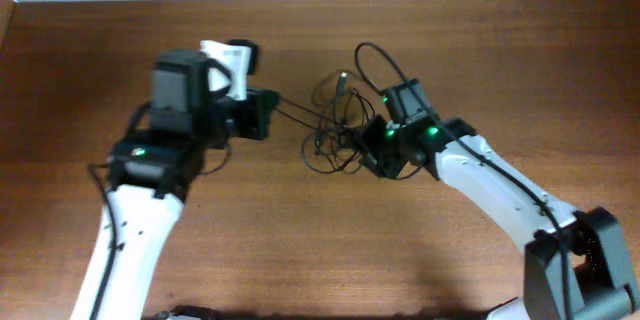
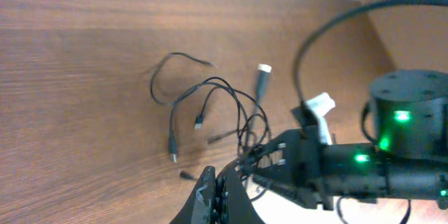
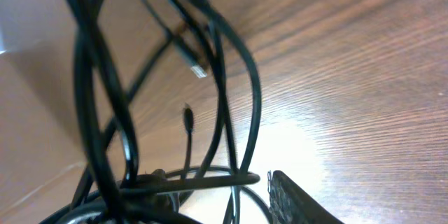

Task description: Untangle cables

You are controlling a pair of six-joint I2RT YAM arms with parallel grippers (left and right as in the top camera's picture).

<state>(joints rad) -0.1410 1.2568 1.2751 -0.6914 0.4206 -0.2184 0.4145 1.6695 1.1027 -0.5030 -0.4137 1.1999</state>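
Brown wooden surface carries a job barely begun — the left hand, pressed together, seems to pinch a strand stretched taut from the cables, bunched mid-surface in knotted loops, while the right hand sits among them — partly open, though whether it is closing, I cannot tell.

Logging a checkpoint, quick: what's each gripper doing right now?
Left gripper: closed, apparently pinching a strand of the cables.
Right gripper: in the tangle; partly open; whether it is closing cannot be told.
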